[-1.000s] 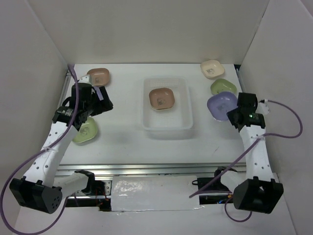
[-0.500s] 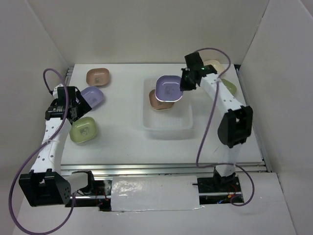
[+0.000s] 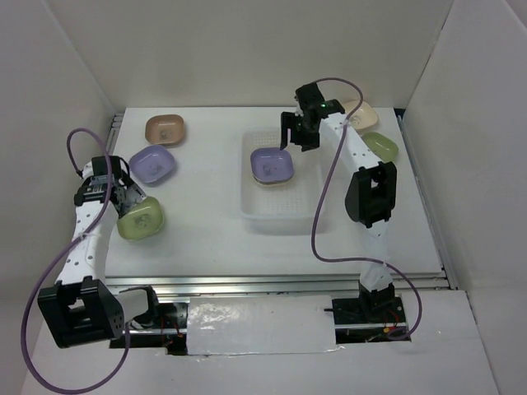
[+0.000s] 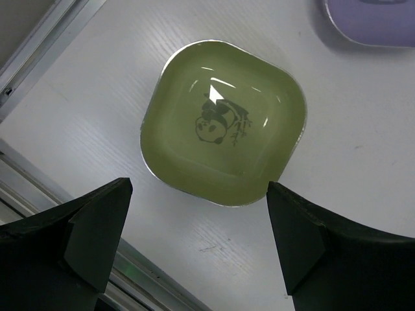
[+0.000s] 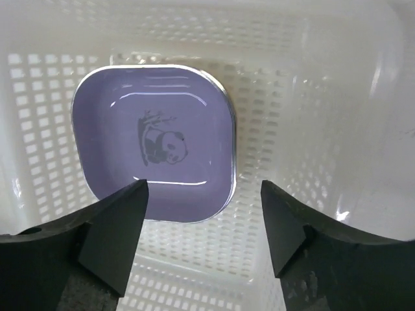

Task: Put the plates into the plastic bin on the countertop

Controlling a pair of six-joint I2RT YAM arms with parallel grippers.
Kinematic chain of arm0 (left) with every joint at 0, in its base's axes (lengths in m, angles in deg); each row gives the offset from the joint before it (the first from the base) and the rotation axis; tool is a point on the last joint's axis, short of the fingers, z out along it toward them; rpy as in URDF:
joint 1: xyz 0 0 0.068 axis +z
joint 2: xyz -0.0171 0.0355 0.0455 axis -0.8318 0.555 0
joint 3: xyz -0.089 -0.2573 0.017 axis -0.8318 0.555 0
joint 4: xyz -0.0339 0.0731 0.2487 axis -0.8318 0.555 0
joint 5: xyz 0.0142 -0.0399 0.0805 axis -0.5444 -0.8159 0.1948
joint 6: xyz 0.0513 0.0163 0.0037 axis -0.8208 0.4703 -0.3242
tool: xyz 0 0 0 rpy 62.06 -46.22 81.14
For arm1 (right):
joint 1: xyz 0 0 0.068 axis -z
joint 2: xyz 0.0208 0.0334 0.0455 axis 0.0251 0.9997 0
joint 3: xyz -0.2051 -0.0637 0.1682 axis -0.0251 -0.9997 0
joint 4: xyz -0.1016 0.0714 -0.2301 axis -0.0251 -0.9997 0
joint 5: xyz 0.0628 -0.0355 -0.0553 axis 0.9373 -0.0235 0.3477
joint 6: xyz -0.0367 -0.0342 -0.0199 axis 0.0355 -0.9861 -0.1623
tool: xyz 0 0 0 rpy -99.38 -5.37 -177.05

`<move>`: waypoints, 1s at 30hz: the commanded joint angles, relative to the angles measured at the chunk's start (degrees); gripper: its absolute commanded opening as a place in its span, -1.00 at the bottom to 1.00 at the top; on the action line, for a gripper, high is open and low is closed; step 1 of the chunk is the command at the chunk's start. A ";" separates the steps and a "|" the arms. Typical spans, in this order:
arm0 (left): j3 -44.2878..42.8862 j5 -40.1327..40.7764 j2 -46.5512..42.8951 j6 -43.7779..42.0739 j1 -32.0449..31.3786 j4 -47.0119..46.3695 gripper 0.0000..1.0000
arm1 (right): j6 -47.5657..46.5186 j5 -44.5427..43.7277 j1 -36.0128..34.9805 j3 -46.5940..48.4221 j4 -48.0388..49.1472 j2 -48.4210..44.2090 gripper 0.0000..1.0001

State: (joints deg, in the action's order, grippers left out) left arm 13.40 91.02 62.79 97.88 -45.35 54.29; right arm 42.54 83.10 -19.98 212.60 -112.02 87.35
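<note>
The plastic bin [image 3: 303, 196] stands mid-countertop [image 3: 206, 234]. A lavender plate [image 3: 272, 164] lies inside it on top of a brown one. My right gripper [image 3: 295, 136] hovers open over the bin's far end; in the right wrist view the right gripper [image 5: 204, 220] is empty above that lavender plate [image 5: 152, 142] and the bin's mesh base [image 5: 305, 129]. My left gripper [image 3: 123, 197] is open, just above a green plate [image 3: 140, 219]. In the left wrist view the left gripper [image 4: 201, 240] frames the near edge of the green plate [image 4: 224, 149] without touching it.
On the left lie another lavender plate [image 3: 152, 164] and a brown plate [image 3: 165, 128]. A cream plate [image 3: 361, 115] and a green plate [image 3: 379, 146] sit at the back right. A metal rail [image 3: 272, 284] runs along the front edge; white walls stand on three sides.
My right arm swung from the right side to the bin with the lavender plate, then opened and left it on the brown plate. My left arm drew back toward the green plate.
</note>
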 commanded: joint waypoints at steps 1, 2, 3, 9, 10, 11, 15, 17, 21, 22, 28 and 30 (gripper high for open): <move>0.50 -1.33 0.67 0.75 3.82 0.01 0.99 | -1.35 5.53 -1.23 -1.28 0.82 -7.81 0.63; 1.20 -1.42 0.93 1.10 5.57 0.28 0.98 | -1.09 6.33 -1.40 -2.42 1.09 -9.58 0.99; 1.55 -1.33 1.02 1.54 6.37 0.45 0.98 | -0.91 6.77 -1.67 -3.13 1.78 -11.60 1.00; 2.17 -2.04 5.14 1.02 9.71 0.45 0.99 | -0.30 8.00 -4.65 -19.80 11.51 -33.74 1.00; 1.91 -1.08 6.37 0.93 9.89 0.72 0.99 | -0.21 10.00 -5.18 -26.88 13.81 -40.47 1.00; 1.56 -1.16 8.65 0.84 10.15 0.72 0.99 | 0.23 11.33 -5.45 -30.52 15.92 -43.84 1.00; 0.07 -6.76 14.81 -2.05 11.30 -3.23 0.99 | 1.01 25.46 -5.54 -46.26 30.04 -59.82 1.00; -2.30 -7.40 18.85 -1.98 11.04 -2.89 0.99 | 3.20 32.77 -5.27 -54.17 34.64 -64.07 1.00; -3.02 -3.45 23.95 1.27 11.12 -0.60 0.90 | 3.84 35.60 -4.92 -58.41 37.13 -72.51 1.00; -2.58 -2.66 24.40 1.89 11.12 -0.43 0.86 | 3.22 35.60 -4.57 -58.24 36.51 -73.57 1.00; 2.95 -2.83 22.57 6.90 11.12 -2.01 -0.10 | 0.85 33.93 -1.24 -55.52 31.42 -79.38 1.00; 3.92 -2.91 21.42 8.65 11.30 -2.44 -0.25 | 1.02 33.67 -0.18 -55.08 30.36 -80.26 1.00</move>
State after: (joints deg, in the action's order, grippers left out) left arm 15.70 87.41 86.99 102.65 -34.51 51.89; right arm 44.62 115.71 -21.29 154.81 -81.99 9.39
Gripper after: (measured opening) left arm 0.393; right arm 0.997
